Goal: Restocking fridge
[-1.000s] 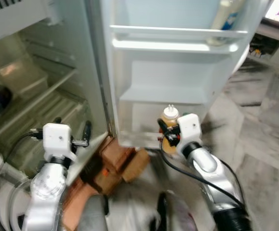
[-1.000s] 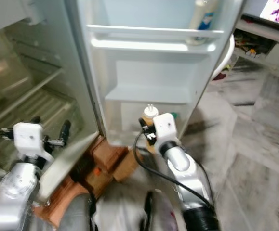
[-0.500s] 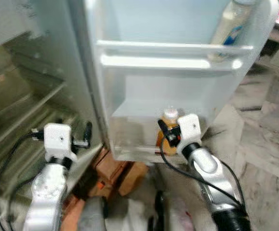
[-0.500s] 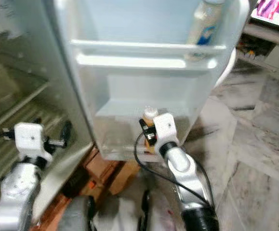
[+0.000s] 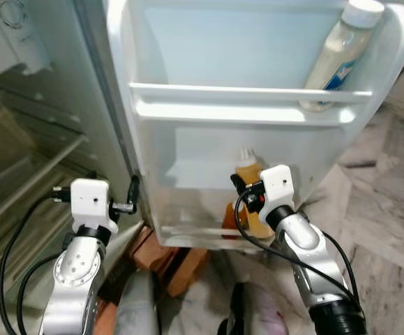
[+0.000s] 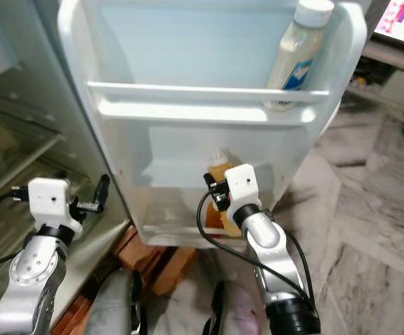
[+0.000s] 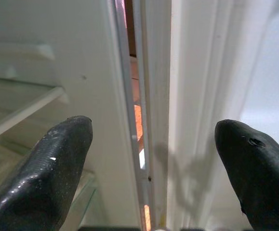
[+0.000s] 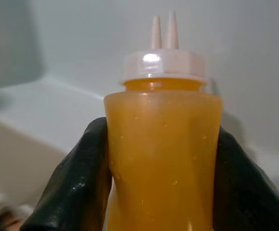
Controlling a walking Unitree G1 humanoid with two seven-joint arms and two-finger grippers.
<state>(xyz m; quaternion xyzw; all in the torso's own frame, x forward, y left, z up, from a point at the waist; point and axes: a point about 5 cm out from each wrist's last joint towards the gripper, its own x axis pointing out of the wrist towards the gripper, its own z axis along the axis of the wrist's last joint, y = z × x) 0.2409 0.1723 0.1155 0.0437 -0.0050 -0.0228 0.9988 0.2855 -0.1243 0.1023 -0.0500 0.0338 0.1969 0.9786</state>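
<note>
My left gripper (image 5: 133, 195) hangs by the hinge edge of the fridge (image 5: 83, 91), its fingers (image 7: 57, 159) spread wide with nothing between them; they straddle the gap where cabinet meets door (image 5: 257, 70). I judge that if the door swings, that gripper could get nipped or could nudge it off line.

Moving right, my right gripper (image 8: 161, 159) is clamped on the bottle (image 5: 247, 183), one black finger on each side of its waist. I hold it upright at the door's lower bin (image 5: 188, 227), its base by the clear front wall, though I cannot tell if it rests on the floor of the bin.

The risks, as I judge them: the bottle narrows where I grip it and its plastic looks smooth and squeezable, so too hard a pinch could push sauce up through the nozzles, and too light a one could let it slip. If I let go before the base is seated, it could tip against the bin wall. The ledge above the bin sits close to the cap, so lifting could knock it.

The bottle is translucent, full of orange-yellow sauce, with small flecks on its surface, a pale cap and two thin nozzles side by side.

Far right, a white bottle (image 5: 338, 59) stands in the upper door shelf, well apart from mine.
</note>
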